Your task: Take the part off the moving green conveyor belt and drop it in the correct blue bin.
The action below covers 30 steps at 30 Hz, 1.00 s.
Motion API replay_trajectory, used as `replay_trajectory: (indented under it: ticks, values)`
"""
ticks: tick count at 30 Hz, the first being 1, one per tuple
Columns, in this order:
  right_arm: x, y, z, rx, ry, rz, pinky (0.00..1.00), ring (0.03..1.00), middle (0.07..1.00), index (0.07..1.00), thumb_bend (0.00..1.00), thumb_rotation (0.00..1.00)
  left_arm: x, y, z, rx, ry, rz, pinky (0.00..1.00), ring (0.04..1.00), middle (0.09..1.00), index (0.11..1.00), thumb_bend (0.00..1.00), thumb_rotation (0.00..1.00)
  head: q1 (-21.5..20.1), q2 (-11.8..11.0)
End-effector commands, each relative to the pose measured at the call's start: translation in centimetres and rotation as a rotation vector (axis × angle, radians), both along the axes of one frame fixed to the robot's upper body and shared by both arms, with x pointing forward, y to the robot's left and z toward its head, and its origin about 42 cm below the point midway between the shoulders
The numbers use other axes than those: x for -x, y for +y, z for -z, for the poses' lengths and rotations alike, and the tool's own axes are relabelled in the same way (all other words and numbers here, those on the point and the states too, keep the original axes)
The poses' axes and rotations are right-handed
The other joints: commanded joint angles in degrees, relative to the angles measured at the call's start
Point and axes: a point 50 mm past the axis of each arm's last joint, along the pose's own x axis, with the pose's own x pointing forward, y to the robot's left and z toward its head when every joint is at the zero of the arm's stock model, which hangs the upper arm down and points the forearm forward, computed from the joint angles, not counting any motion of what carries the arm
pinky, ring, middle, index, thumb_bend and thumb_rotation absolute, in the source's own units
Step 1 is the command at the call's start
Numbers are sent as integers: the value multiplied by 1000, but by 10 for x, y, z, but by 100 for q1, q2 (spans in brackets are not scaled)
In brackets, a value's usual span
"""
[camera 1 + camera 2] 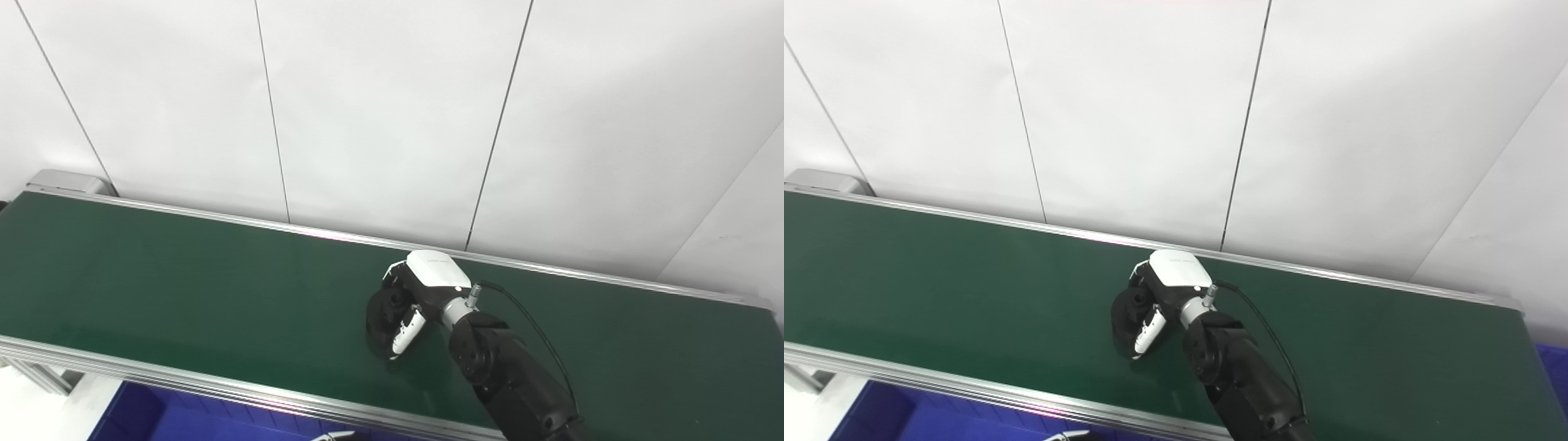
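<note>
A black round part (380, 321) lies on the green conveyor belt (184, 294), near its middle. My right hand (416, 297) reaches in from the bottom right and is curled around the part, fingers and thumb closed on it, down at the belt surface. The same grasp shows in the right eye view, with the hand (1160, 294) on the part (1126, 318). My left hand is not seen; only a small pale tip (334, 436) shows at the bottom edge.
A blue bin (153, 416) sits below the belt's near rail at the bottom left. Another blue bin edge (1552, 361) shows at the far right. Aluminium rails (184, 380) border the belt. A white panelled wall stands behind.
</note>
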Motion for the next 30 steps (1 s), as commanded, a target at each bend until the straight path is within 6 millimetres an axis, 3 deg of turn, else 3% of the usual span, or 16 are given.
replay_trajectory:
  ticks: [1,8,13,20,22,23,29,30]
  values:
    - [2,11,-10,-16,-59,-19,314,391,465,536,515,0,0,-2,-10,6,-62,2,654,780,842,802,897,397,-5,10]
    - [15,6,-20,-131,-115,10,243,369,447,541,510,0,1,-2,-12,-4,-69,-13,724,799,828,792,918,407,-92,100]
    - [40,-12,-39,-213,-180,51,308,377,485,546,510,0,2,-1,-16,2,-80,-8,751,817,836,799,912,396,-235,393]
    - [96,-50,-75,-363,-285,142,261,354,472,557,505,0,-1,0,-20,-8,-101,-1,765,829,855,825,876,431,-388,762]
    - [113,-61,-83,-406,-300,169,252,390,510,504,512,0,0,0,-22,-5,-104,-5,791,842,860,834,865,443,-420,881]
    - [122,-67,-86,-437,-302,185,247,396,513,497,514,0,0,0,-23,-5,-107,-5,798,845,861,836,863,445,-457,1052]
    - [179,-97,-89,-531,-296,257,274,359,464,552,505,0,0,-1,-33,3,-143,-15,846,873,881,862,822,484,-551,1553]
    - [188,-100,-87,-535,-289,265,279,359,463,553,505,0,0,-2,-35,5,-149,-19,847,875,879,859,825,483,-551,1553]
